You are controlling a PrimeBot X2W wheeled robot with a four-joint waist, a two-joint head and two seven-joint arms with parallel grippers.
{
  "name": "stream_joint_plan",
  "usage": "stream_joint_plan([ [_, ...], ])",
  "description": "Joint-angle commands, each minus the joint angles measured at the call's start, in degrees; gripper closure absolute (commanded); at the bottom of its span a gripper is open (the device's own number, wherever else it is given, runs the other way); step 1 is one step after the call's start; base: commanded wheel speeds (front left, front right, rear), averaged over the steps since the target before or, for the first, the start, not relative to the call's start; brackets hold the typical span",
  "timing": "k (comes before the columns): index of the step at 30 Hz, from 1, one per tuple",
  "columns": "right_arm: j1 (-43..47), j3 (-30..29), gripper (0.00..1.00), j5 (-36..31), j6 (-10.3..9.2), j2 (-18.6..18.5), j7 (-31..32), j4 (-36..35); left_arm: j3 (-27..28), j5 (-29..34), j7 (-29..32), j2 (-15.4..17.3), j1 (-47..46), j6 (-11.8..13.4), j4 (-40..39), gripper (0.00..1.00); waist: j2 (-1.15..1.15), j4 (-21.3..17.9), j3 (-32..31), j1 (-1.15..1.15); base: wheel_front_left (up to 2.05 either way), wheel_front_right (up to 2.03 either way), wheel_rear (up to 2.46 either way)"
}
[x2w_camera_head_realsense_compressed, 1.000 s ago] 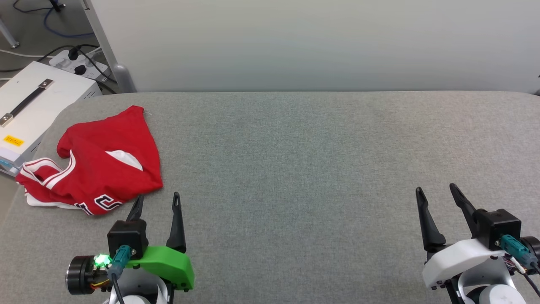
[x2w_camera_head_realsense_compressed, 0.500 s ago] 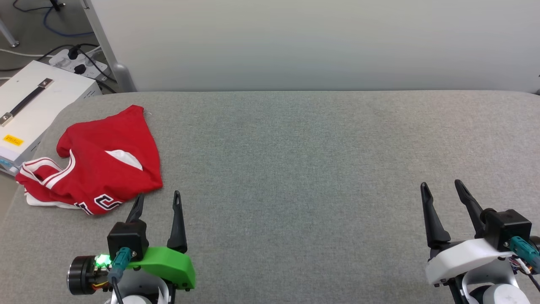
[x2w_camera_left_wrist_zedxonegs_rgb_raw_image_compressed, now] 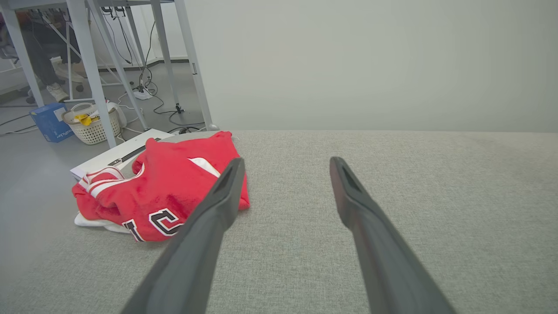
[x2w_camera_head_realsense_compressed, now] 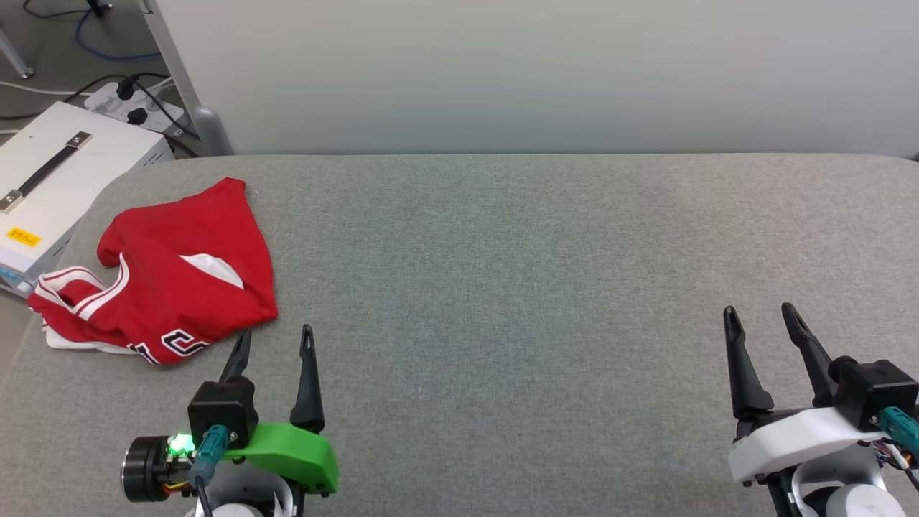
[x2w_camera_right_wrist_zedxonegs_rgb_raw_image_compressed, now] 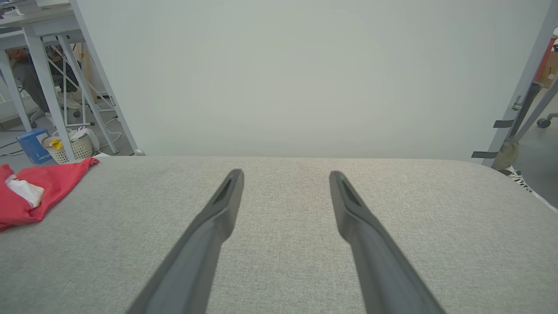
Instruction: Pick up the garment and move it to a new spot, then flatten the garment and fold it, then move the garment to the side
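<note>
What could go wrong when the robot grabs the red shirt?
1. The garment lies bunched near the left edge of the table, so a nudge from the open left gripper might push it off, toward the white box.
2. It is crumpled in layers, so a pinch may catch several folds and make flattening harder.

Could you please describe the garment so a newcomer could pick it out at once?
Start at the wide grey table and go to its left end, beside the white box with a black handle. There lies the garment, just beyond the fingers of the left gripper: crumpled bright red cloth with white striped trim and black-and-white lettering, unlike the hard white box.
</note>
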Motion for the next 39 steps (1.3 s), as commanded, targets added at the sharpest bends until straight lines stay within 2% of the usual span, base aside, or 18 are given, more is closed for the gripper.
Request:
stream_joint_plan([
  [1, 0.91, -0.19, 0.00, 0.49, -0.02, -0.05, -0.53, -0.35, -0.19, -0.85, -0.68, -0.13, -0.92, 0.42, 0.10, 0.00, 0.09, 0.03, 0.02, 0.00, 0.00, 0.00, 0.00],
  [29, 2.55, -0.36, 0.00, 1.74, -0.03, -0.07, -3.93, 0.04, -1.79, -2.10, -4.12, -0.20, -1.02, 2.09, 2.08, 0.00, 0.14, 0.85, 0.38, 0.00, 0.00, 0.00, 0.00],
  [39, 2.84, -0.11, 0.00, 2.06, -0.03, -0.07, -5.09, -0.55, -2.14, -2.82, -5.30, -0.22, -1.65, 2.65, 2.32, 0.00, 0.16, 3.12, 0.95, 0.00, 0.00, 0.00, 0.00],
])
